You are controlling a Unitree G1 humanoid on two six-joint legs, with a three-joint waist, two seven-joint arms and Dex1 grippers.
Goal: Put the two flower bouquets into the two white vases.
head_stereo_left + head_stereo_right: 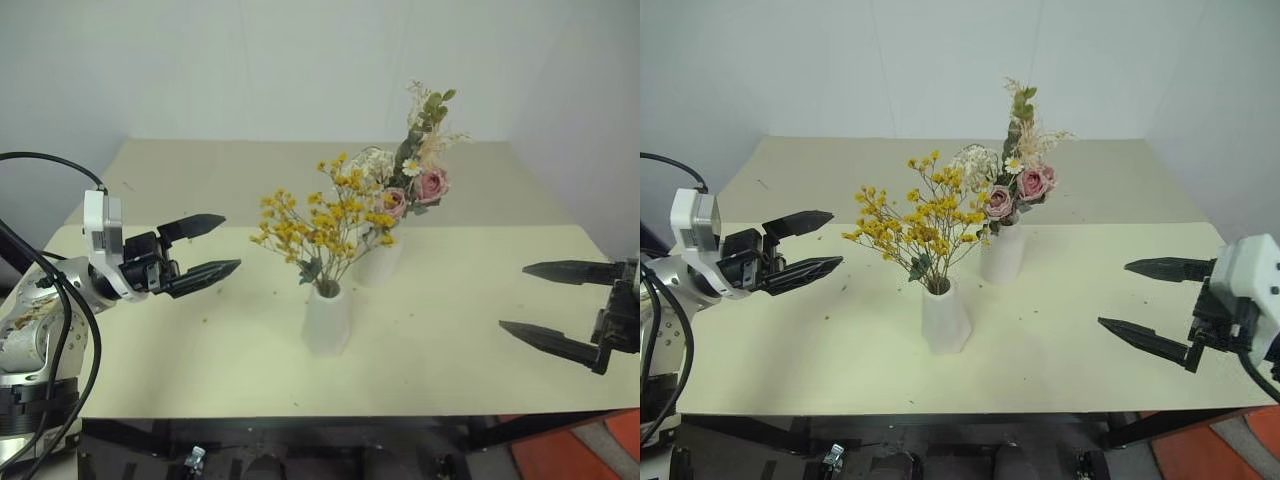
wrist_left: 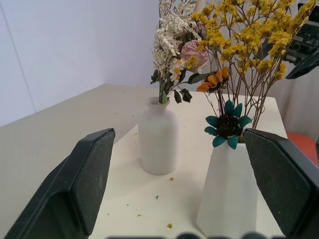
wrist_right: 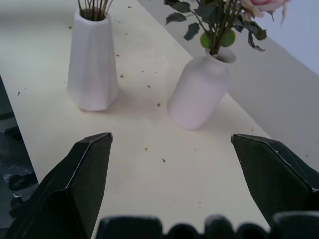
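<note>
2 end effectors (image 1: 212,248) (image 1: 556,306) gape empty; yellow bouquet (image 1: 320,225) partly hides bottle vase (image 1: 378,258).

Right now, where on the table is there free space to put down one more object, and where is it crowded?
The table is bare between the cone vase and the open right gripper, and between that vase and the open left gripper. The far strip behind the round vase is bare too. The middle is crowded, both bouquets overlapping.

The robot's left gripper (image 1: 207,249) has tapered black fingers on a white-and-silver wrist looped with black cable, and the right gripper (image 1: 1147,302) pairs long pointed black fingers with a boxy white wrist housing.
</note>
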